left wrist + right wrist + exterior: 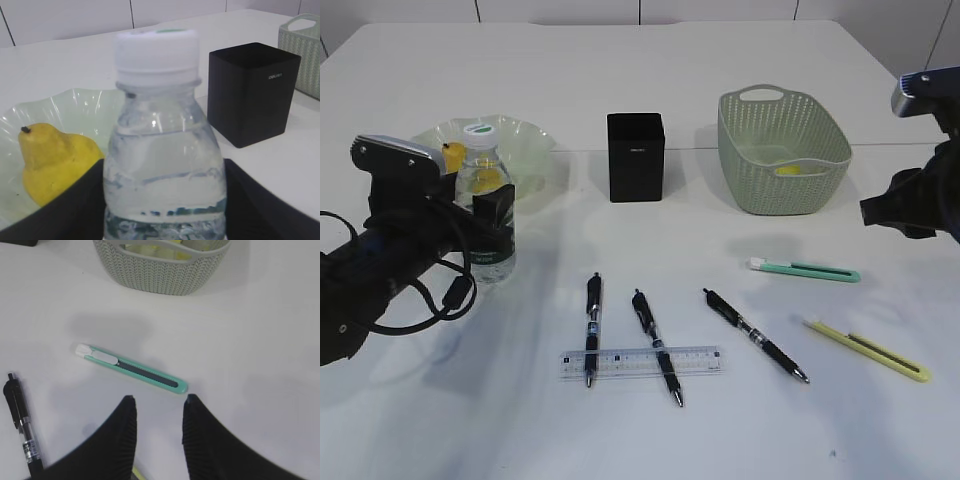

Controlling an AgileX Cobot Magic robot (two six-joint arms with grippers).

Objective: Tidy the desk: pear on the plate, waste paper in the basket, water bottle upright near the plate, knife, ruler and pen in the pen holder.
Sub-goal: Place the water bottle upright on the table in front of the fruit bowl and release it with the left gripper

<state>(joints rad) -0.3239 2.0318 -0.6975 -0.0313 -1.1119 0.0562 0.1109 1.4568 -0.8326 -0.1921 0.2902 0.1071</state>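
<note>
The water bottle (486, 205) (160, 150) stands upright on the desk (740, 420) just in front of the plate (528, 140) (75, 102). My left gripper (485, 225) (164, 200) is shut on it, one finger against each side. The pear (50, 160) lies on the plate. Yellow waste paper (787, 170) sits in the basket (782, 150) (160, 270). My right gripper (157, 402) hangs open and empty just short of the teal knife (805, 269) (132, 369). The pen holder (636, 157) (252, 92) stands mid-desk. Three pens (657, 345) lie in front, two across the ruler (640, 362).
A yellow knife (868, 350) lies at the front right of the desk. One black pen (20, 425) shows at the left edge of the right wrist view. The right arm (920, 190) is at the right edge, beside the basket.
</note>
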